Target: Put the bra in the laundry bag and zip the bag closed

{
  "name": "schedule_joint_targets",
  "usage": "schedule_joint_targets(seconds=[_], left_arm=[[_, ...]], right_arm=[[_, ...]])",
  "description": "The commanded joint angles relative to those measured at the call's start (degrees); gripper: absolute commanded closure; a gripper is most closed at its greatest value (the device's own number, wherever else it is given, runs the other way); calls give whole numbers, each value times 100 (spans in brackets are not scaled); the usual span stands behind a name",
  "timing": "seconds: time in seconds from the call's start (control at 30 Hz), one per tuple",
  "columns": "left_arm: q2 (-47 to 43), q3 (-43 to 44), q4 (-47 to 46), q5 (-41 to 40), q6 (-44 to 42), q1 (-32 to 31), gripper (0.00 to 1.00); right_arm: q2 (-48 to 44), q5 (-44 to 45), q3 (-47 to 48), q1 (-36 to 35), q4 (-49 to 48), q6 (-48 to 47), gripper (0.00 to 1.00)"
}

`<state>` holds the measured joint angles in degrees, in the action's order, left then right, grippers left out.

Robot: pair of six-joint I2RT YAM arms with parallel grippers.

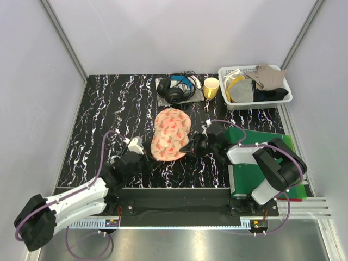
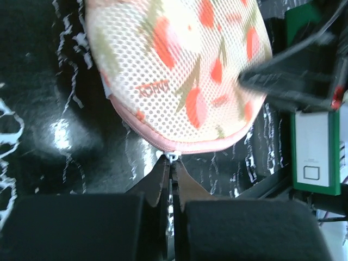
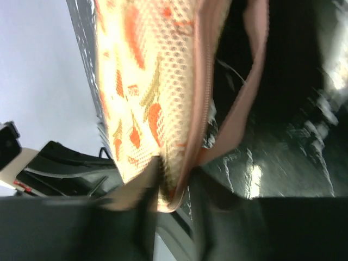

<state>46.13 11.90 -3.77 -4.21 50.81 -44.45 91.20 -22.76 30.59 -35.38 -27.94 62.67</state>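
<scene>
Your laundry bag (image 1: 170, 133) lies flat just above the centre of the overhead view, its two printed lobes one above the other in the frame, on the dark marbled surface (image 1: 109, 119). You will not find the bra in any view. Nothing red lies loose, so it is most likely inside, though the mesh does not let you confirm that.

In the left wrist view the pink zip band runs along the bag's lower rim to either side of the zipper pull (image 2: 173, 157). Your left hand (image 2: 169, 165) is fully closed, its tips pinched together right at that pull, which is the grip you need to drag the slider along the rim.

Your right hand (image 3: 169, 187) reaches in from the right of the bag and is opening around the rim. Mesh and zip band are between its fingers, and the pink loop (image 3: 247, 92) hangs just beside them. It is not a firm anchor now, so the soft pouch may slide or bunch when the pull is drawn. You cannot tell how much zip remains open.

Toward the top of the overhead frame, the headphones (image 1: 175, 89), yellow cup (image 1: 211, 87) and white basket (image 1: 227, 70) sit well apart from the work.
</scene>
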Motion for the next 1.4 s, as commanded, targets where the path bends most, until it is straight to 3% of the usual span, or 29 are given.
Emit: schedule_joint_targets(seconds=[0.0, 0.03, 0.07, 0.17, 0.3, 0.5, 0.6, 0.63, 0.73, 0.83, 0.97, 1.07, 1.13, 1.17, 1.2, 1.23, 1.3, 1.37], left_arm=[[-148, -206, 79, 193, 122, -186, 100], [-105, -188, -44, 105, 296, -422, 100], [-43, -179, -158, -44, 385, -538, 100], [422, -13, -694, -159, 641, -863, 100], [1265, 461, -1116, -124, 667, -1171, 100], [1812, 858, -1337, -54, 650, -1312, 100], [1681, 832, -1153, -98, 632, -1312, 100], [1637, 814, -1057, -194, 624, -1312, 100], [1452, 743, -538, -361, 483, -1234, 100], [1285, 595, -63, -309, 307, -900, 100], [978, 401, 499, -212, 106, -93, 100], [889, 514, 745, -300, -158, 67, 100], [941, 768, 974, -370, -378, 59, 100], [994, 848, 1044, -335, -553, 68, 100], [1021, 919, 1080, -274, -624, 59, 98], [1030, 1032, 1089, -247, -685, 59, 95], [995, 1112, 1133, -334, -783, -64, 80], [907, 1244, 1290, -562, -792, -422, 73]], right_arm=[[162, -396, 772, 75, 1183, -1030, 55], [127, -326, 773, 75, 1325, -864, 49], [-30, -169, 730, 49, 1388, -714, 36], [-452, 104, 247, -153, 1003, -46, 25], [-761, 641, -192, -829, 590, 490, 17], [-226, 782, -202, -1120, -87, 948, 19], [-23, 975, -290, -1112, -421, 1132, 29], [38, 993, -290, -1077, -440, 1107, 49], [65, 923, -308, -963, -440, 1028, 87], [47, 766, -413, -831, -440, 888, 98], [38, 414, -545, -559, -493, 641, 100], [100, 159, -440, -523, -423, 421, 100], [161, 36, -335, -523, -256, 237, 98], [153, 26, -178, -532, 127, 132, 89], [118, 87, -80, -593, 436, -113, 70], [-30, 419, 60, -663, 865, -289, 60], [-242, 964, 552, -934, 2429, -824, 43], [-558, 1756, 894, -1067, 3596, -1002, 36]])
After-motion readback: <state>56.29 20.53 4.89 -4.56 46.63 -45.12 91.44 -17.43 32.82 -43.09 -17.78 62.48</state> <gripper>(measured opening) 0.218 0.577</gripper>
